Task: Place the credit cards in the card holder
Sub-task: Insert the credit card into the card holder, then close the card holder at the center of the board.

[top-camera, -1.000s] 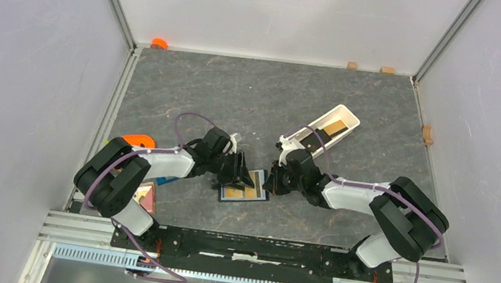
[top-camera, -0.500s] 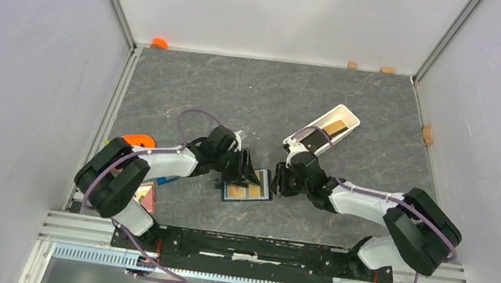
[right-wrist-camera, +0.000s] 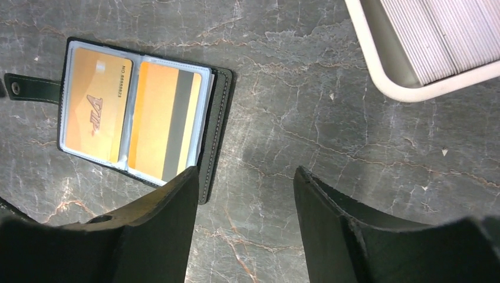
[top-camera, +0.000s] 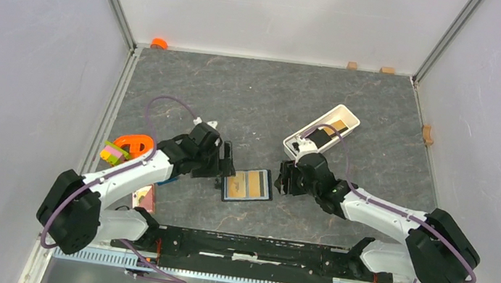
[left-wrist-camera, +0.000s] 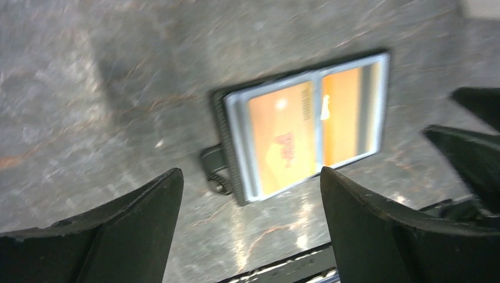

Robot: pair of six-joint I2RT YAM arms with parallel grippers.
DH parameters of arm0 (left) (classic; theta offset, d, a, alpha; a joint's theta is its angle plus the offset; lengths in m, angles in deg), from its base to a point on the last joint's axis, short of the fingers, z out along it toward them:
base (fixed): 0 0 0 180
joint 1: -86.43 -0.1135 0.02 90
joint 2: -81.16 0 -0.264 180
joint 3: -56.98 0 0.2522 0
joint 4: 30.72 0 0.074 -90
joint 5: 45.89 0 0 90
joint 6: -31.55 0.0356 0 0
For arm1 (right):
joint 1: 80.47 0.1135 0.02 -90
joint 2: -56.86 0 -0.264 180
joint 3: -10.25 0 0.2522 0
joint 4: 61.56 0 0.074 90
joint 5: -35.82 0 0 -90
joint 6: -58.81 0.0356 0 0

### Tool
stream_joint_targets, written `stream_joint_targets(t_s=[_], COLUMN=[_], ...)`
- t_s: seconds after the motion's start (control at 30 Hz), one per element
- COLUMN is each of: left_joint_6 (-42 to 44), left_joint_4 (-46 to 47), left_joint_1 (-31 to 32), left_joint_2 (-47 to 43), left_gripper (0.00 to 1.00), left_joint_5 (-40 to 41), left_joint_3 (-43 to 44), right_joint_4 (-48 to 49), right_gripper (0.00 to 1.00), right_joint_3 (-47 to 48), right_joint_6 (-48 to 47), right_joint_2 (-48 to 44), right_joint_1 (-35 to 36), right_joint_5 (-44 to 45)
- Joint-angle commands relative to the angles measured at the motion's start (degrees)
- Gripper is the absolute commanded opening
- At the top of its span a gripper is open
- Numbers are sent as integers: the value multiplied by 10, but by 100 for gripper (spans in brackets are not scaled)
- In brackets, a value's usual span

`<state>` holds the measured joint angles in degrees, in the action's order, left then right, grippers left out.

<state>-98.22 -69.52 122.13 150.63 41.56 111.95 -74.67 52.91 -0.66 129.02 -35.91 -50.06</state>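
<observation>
Black card holder, tan-orange credit cards, grey marbled table.
Pale stitching edges the black holder. The card at nine o'clock carries dark red lettering, the one at three o'clock a grey-brown stripe. Rust veins cross the grey table. The tray at one o'clock is white.

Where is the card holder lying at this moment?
The card holder lies open on the table, front centre of the top view, between the left gripper and the right gripper.
</observation>
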Motion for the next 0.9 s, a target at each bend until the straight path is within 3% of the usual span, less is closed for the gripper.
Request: stream_joint_targets(t_s=[0.0, 0.07, 0.27, 0.43, 0.63, 0.77, 0.87], left_joint_6=[9, 5, 4, 4, 2, 9, 25], left_joint_4=[-53, -42, -4, 17, 60, 59, 21], left_joint_1=[-1, -1, -1, -2, -2, -2, -2], left_joint_2=[-8, -7, 5, 29, 40, 44, 28], left_gripper=[92, 89, 66, 52, 46, 14, 3], left_joint_5=[58, 52, 33, 33, 36, 28, 43], left_joint_3=[-35, -48, -66, -70, -79, -70, -54], right_joint_4=[-1, 2, 6, 6, 0, -2, -4], right_gripper=[66, 66, 64, 64, 64, 64, 64], right_joint_3=[-7, -10, -16, -21, -24, -25, -24], right_joint_6=[-9, -10, -9, -9, -10, -12, -12], right_joint_2=[-8, -8, -8, -12, -17, -17, -17], right_joint_1=[-1, 0, 0, -1, -1, -1, -1], right_joint_5=[13, 9, 8, 10, 15, 17, 16])
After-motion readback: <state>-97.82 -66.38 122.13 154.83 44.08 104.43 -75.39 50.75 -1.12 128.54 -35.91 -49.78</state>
